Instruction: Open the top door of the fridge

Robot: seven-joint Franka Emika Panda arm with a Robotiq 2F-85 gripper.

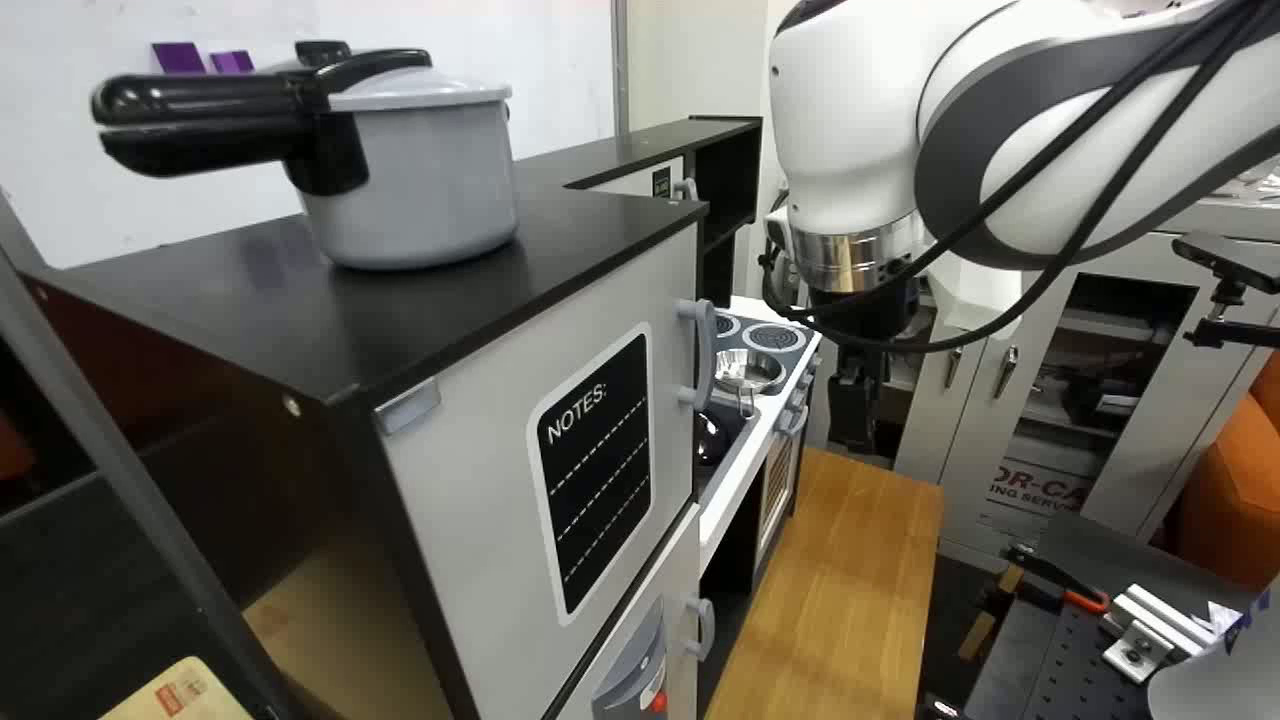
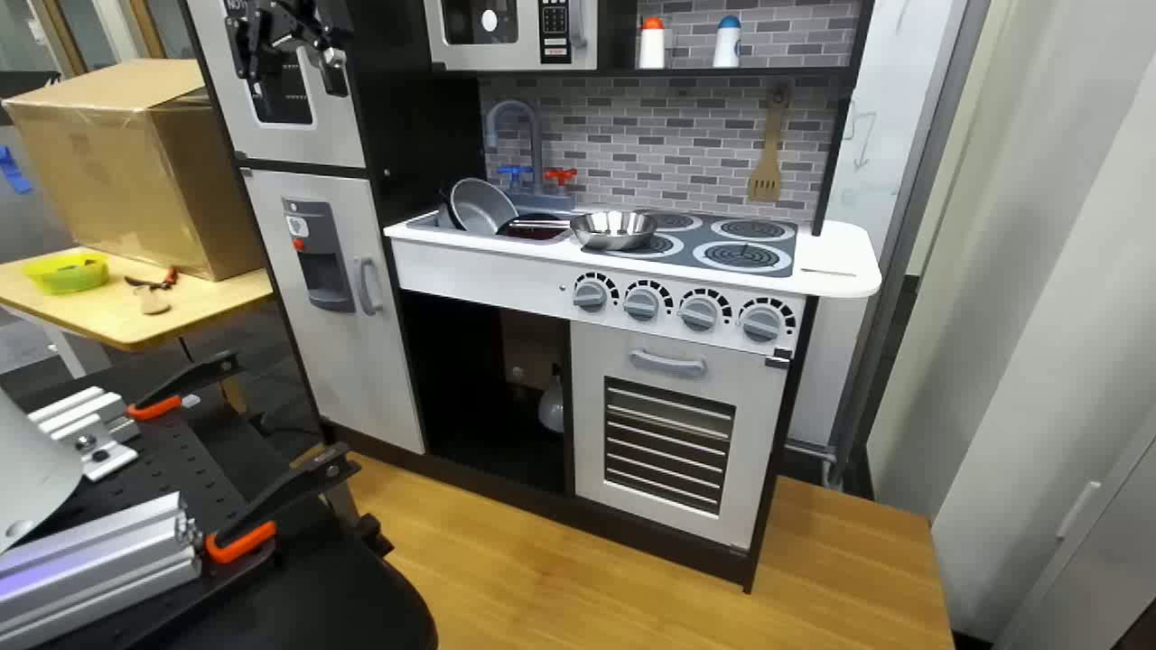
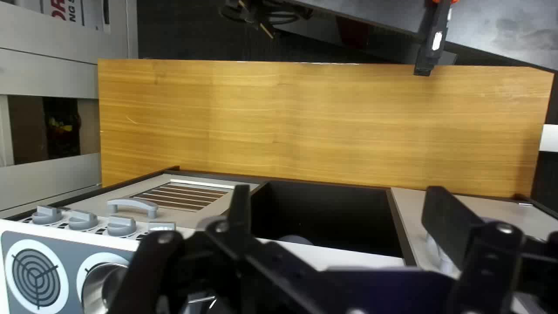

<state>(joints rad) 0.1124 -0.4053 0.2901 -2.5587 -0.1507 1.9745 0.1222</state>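
Observation:
The top door of the white fridge is closed flush in both exterior views. It carries a black "NOTES" panel and a grey handle at its edge nearest the stove. In an exterior view the gripper hangs in front of the top door and hides part of it. My gripper points down, apart from the handle, out over the wooden table. In the wrist view the gripper's fingers are spread wide with nothing between them. The top door does not show there.
A grey pot stands on the fridge's black top. The lower door with its handle is closed below. A steel pan sits on the stove. A black table with clamps and a cardboard box stand nearby.

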